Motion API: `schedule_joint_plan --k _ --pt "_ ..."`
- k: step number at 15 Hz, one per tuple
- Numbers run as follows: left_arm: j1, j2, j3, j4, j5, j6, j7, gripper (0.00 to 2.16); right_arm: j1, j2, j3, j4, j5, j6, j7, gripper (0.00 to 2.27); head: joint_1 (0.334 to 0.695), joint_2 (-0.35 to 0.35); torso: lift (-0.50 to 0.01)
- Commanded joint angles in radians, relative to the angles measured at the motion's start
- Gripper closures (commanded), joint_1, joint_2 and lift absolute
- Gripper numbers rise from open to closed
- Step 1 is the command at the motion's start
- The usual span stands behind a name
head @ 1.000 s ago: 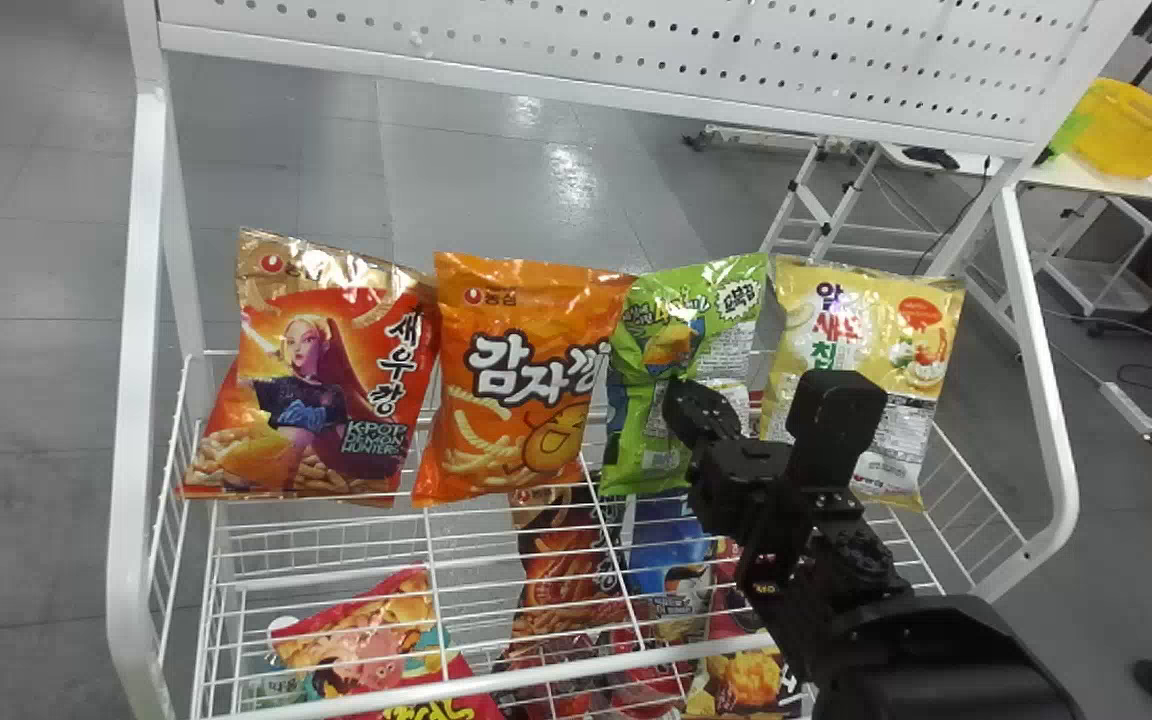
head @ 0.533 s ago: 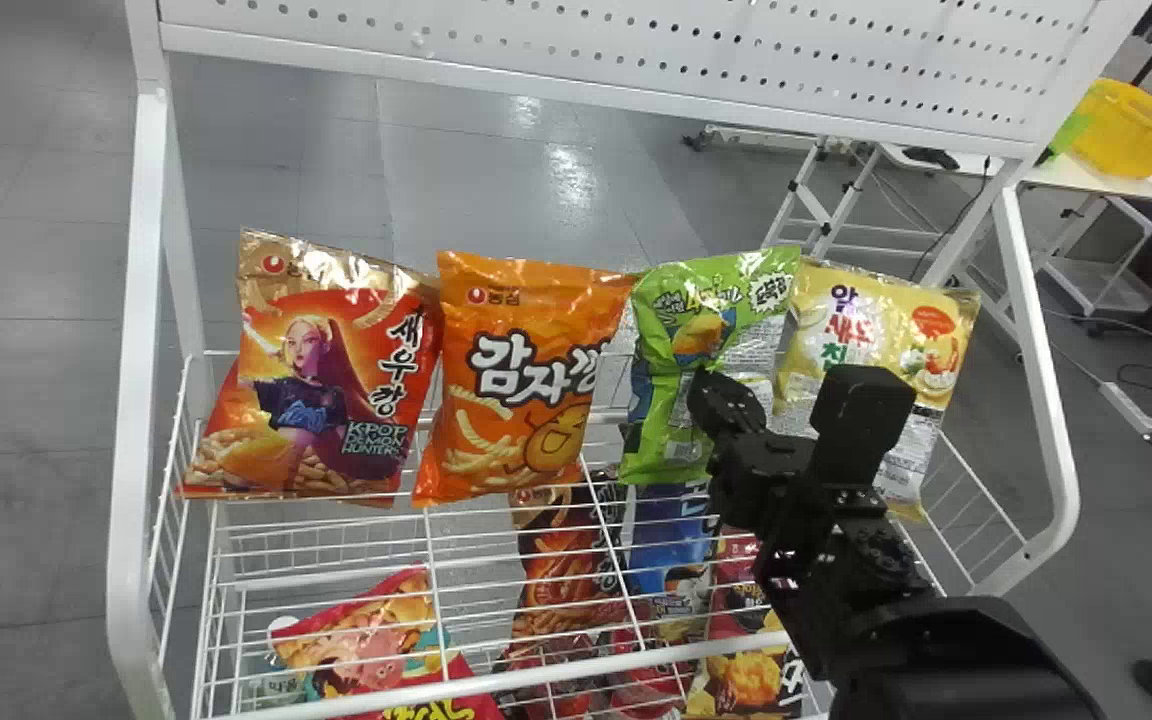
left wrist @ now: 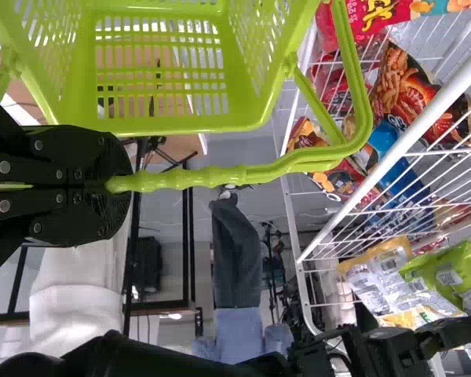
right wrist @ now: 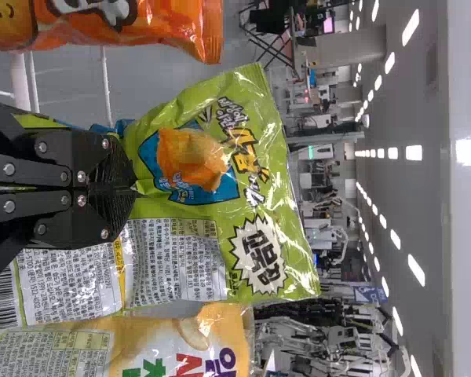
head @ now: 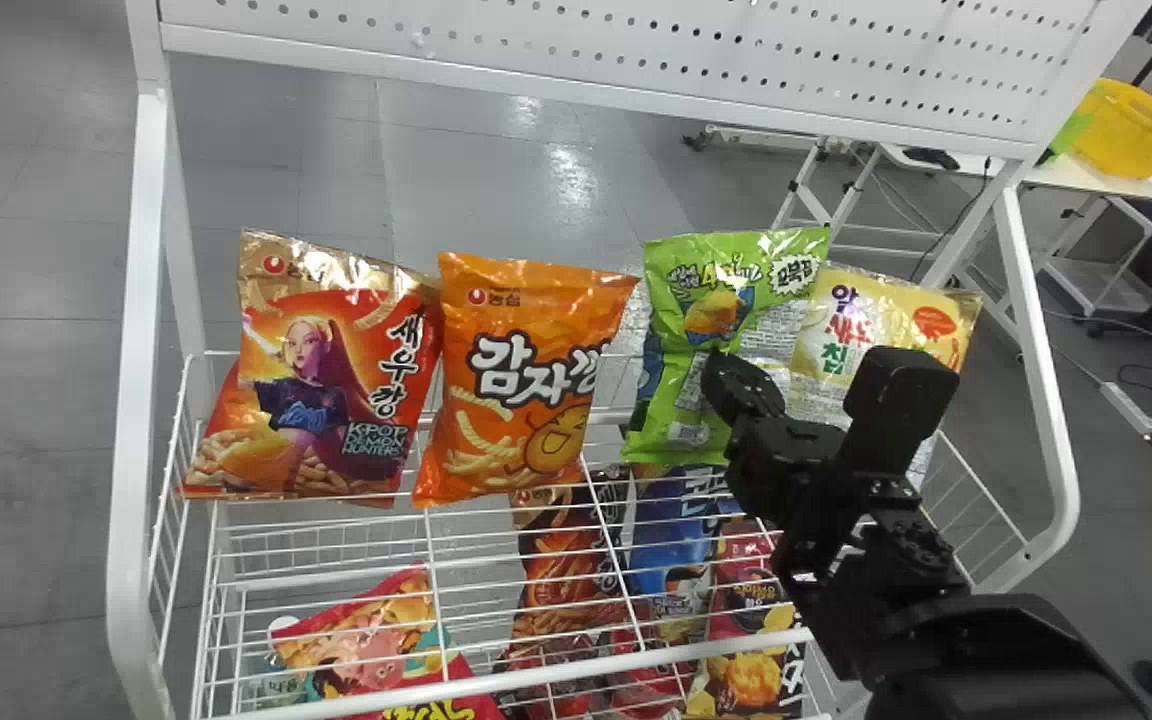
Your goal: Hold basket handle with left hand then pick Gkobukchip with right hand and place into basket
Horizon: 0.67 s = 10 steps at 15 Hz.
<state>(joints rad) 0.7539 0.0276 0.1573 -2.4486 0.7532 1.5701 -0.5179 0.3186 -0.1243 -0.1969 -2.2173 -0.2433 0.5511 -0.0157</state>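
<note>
"Where are we seeing edges and open room?"

"We are finding the white rack's front rail (head: 536,676) below and its curved side post (head: 1054,420) well apart, to the right of the right gripper (head: 726,375). Between the Gkobukchip's (head: 726,255) top edge and the perforated panel (head: 636,60) we are seeing an open gap, with floor (head: 536,180) behind. A narrower gap is running between the green bag and the orange bag (head: 516,380)."

"And what are we seeing only in part?"

"The green bag is covering one side of the yellow bag (head: 846,320), and the black arm is hiding its lower part. We are looking at the lower bags (head: 676,540) through wires, some cut by the bottom edge. The basket (left wrist: 180,126) is being cut off by the left wrist view's top edge."

"So how are the claws and our bag?"

"The right one is pinching the Gkobukchip, its fingers closed with the film between them. The printed top is extending beyond the tips, and the bag is standing nearly upright at the rack, outside the basket. Whether its bottom is touching wire, we cannot tell. The left gripper (left wrist: 114,184) is closing around the basket's green handle (left wrist: 220,177)."
</note>
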Motion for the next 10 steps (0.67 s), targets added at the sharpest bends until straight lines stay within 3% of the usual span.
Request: schedule_joint_plan --k 1,6,10 --pt "-0.005 0.0 -0.007 -0.006 0.0 0.001 0.006 1.64 0.03 0.0 -0.018 -0.062 -0.01 0.047 -0.01 2.24 0.695 -0.35 -0.032" --pt "-0.005 0.003 -0.012 -0.018 0.0 0.001 0.012 1.64 0.132 -0.008 -0.099 -0.199 -0.09 0.102 -0.023 2.24 0.695 -0.35 -0.032" --pt "-0.008 -0.003 -0.015 -0.02 0.0 0.001 0.024 1.64 0.251 -0.002 -0.226 -0.38 -0.278 0.31 0.052 2.24 0.695 -0.35 -0.032"
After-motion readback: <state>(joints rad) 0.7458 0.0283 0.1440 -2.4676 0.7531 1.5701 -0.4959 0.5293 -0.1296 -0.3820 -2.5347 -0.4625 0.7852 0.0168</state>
